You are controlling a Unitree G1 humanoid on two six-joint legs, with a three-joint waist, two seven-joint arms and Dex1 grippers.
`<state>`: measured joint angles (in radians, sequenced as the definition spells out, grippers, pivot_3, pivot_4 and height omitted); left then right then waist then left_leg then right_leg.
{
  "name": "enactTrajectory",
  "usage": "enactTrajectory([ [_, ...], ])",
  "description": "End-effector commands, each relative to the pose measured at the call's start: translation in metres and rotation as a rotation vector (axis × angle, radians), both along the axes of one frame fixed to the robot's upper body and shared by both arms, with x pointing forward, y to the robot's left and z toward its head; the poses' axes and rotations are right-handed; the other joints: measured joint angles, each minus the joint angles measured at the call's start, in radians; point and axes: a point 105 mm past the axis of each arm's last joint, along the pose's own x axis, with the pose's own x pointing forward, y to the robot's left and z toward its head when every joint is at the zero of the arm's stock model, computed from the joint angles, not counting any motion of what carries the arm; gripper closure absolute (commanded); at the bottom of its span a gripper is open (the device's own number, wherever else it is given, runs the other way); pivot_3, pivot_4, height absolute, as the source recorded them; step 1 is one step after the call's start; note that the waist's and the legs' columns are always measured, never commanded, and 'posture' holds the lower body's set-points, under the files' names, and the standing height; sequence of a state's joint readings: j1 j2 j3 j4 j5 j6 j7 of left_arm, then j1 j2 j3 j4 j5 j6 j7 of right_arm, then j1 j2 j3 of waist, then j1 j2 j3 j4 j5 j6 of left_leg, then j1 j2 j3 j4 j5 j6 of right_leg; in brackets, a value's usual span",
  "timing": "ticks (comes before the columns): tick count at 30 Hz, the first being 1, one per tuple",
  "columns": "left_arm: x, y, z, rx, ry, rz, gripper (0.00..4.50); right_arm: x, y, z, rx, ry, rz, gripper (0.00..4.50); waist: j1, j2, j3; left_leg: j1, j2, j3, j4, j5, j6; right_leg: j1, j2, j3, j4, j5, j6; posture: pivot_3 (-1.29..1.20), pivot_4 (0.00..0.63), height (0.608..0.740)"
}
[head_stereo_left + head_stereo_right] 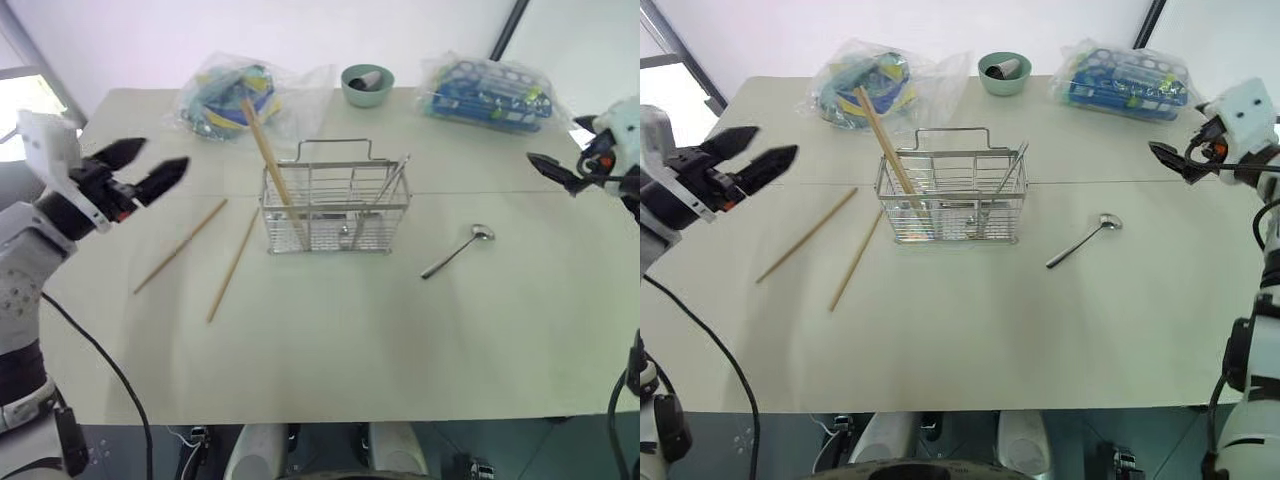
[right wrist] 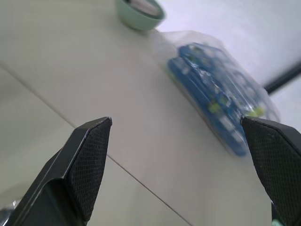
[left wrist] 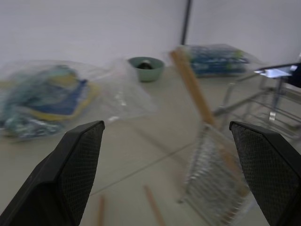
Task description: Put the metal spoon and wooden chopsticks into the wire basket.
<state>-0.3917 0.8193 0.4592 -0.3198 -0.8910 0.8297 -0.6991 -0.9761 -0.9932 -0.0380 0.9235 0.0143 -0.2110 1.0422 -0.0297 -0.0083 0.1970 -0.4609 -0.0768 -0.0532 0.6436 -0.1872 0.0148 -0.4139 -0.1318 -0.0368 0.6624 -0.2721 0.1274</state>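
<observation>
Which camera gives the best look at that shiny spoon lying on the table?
The right eye view: the metal spoon lies whole on bare table right of the wire basket. The left eye view matches it.

The wire basket (image 1: 337,210) is shiny silver metal, like the polished metal spoon (image 1: 457,250) beside it. The wooden chopsticks (image 1: 181,245) look pale and matt. Crinkly clear plastic bags (image 1: 245,92) gleam behind, on the smooth matt table (image 1: 330,350).
</observation>
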Motion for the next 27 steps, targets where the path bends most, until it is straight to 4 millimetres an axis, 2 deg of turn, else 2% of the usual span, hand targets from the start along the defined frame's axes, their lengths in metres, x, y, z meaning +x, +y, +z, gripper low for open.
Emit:
enactTrajectory([
  [1, -0.038, -0.041, 0.004, 0.099, 0.015, -0.287, 0.02, -0.006, 0.019, 0.000, -0.238, 0.113, 0.180, 0.00, -0.008, 0.001, 0.001, 0.000, 0.000, 0.000, 0.000, 0.000, 0.000, 0.000, 0.000, 0.000, 0.000, 0.000, 0.000, 0.00, 0.150, 0.697],
  [5, -0.059, -0.069, -0.019, 0.281, 0.061, -0.445, 0.02, -0.009, 0.039, -0.027, -0.526, 0.322, 0.357, 0.00, -0.012, 0.004, 0.002, 0.001, -0.001, 0.000, -0.001, 0.000, -0.001, 0.001, 0.001, 0.000, 0.000, 0.000, 0.000, 0.00, 0.150, 0.697],
  [10, -0.065, -0.085, -0.033, 0.385, 0.061, -0.520, 0.02, -0.006, 0.042, -0.060, -0.891, 0.474, 0.445, 0.00, -0.013, 0.004, 0.002, 0.000, 0.000, 0.000, -0.001, 0.000, -0.004, -0.001, 0.003, 0.001, 0.001, 0.000, 0.000, 0.00, 0.150, 0.697],
  [14, -0.063, -0.091, -0.037, 0.410, 0.044, -0.526, 0.02, 0.001, 0.050, -0.069, -0.965, 0.483, 0.460, 0.00, -0.013, 0.005, 0.003, 0.000, 0.000, 0.000, -0.002, 0.003, -0.008, -0.002, 0.004, 0.003, 0.001, 0.000, 0.000, 0.00, 0.150, 0.697],
  [17, -0.064, -0.098, -0.034, 0.400, 0.015, -0.526, 0.02, 0.008, 0.059, -0.084, -1.066, 0.498, 0.491, 0.00, -0.014, 0.005, 0.003, 0.000, 0.000, 0.000, -0.002, 0.004, -0.008, -0.002, 0.005, 0.004, 0.002, 0.000, 0.000, 0.00, 0.150, 0.697],
  [24, -0.065, -0.104, -0.032, 0.391, -0.004, -0.505, 0.02, 0.013, 0.073, -0.102, -1.083, 0.500, 0.523, 0.00, -0.012, 0.005, 0.003, 0.001, 0.001, 0.000, -0.003, 0.006, -0.009, -0.003, 0.007, 0.005, 0.003, 0.000, 0.000, 0.00, 0.150, 0.697],
  [27, -0.064, -0.103, -0.031, 0.389, -0.007, -0.488, 0.00, 0.010, 0.074, -0.107, -1.082, 0.522, 0.550, 0.90, -0.013, 0.004, 0.003, 0.003, 0.001, 0.000, -0.003, 0.006, -0.009, 0.000, 0.007, 0.005, 0.003, 0.000, 0.000, 0.00, 0.150, 0.697],
])
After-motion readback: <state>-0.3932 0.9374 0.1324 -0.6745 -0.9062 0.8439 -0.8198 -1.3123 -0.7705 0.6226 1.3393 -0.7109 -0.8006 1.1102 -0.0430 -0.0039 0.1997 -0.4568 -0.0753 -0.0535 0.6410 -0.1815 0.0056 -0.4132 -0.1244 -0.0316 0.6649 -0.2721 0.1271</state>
